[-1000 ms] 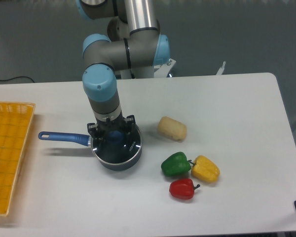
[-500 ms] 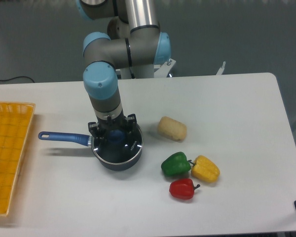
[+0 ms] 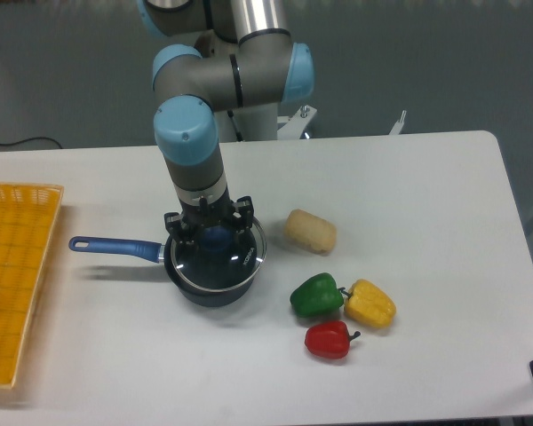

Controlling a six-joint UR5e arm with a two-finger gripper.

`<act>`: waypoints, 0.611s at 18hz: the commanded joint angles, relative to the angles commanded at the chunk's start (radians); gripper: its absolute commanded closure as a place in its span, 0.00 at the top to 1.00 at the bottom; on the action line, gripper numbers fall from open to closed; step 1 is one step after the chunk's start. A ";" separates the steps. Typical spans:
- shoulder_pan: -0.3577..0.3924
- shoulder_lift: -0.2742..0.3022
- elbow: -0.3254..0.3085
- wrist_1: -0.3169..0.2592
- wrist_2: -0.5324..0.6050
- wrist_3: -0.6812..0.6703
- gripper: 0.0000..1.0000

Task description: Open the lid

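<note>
A dark blue saucepan (image 3: 204,288) with a long blue handle pointing left sits at the table's middle left. The lid (image 3: 231,260), clear glass with a metal rim and a blue knob, hangs slightly raised and shifted to the right of the pan's rim. My gripper (image 3: 215,237) comes straight down from above and is shut on the lid's blue knob.
A pale bread roll (image 3: 310,231) lies right of the pan. Green (image 3: 316,295), yellow (image 3: 369,303) and red (image 3: 329,339) peppers cluster at front right. A yellow basket (image 3: 13,275) stands at the left table edge.
The gripper has moved up and a little right with the lid, which has come off the pan's rim. The pan stays put.
</note>
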 joint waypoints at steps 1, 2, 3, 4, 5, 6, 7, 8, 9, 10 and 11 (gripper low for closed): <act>0.002 0.002 0.002 0.000 0.002 0.000 0.63; 0.002 0.002 0.006 -0.005 0.002 0.000 0.63; 0.005 0.002 0.011 -0.017 0.002 0.000 0.63; 0.011 0.000 0.015 -0.028 0.000 0.002 0.63; 0.015 0.000 0.020 -0.032 0.000 0.006 0.63; 0.015 0.000 0.020 -0.034 0.000 0.006 0.63; 0.015 0.000 0.021 -0.034 0.000 0.008 0.63; 0.015 0.000 0.026 -0.035 0.002 0.008 0.63; 0.017 -0.002 0.031 -0.043 0.002 0.008 0.63; 0.023 -0.002 0.035 -0.055 0.002 0.017 0.63; 0.025 0.000 0.037 -0.069 0.002 0.029 0.63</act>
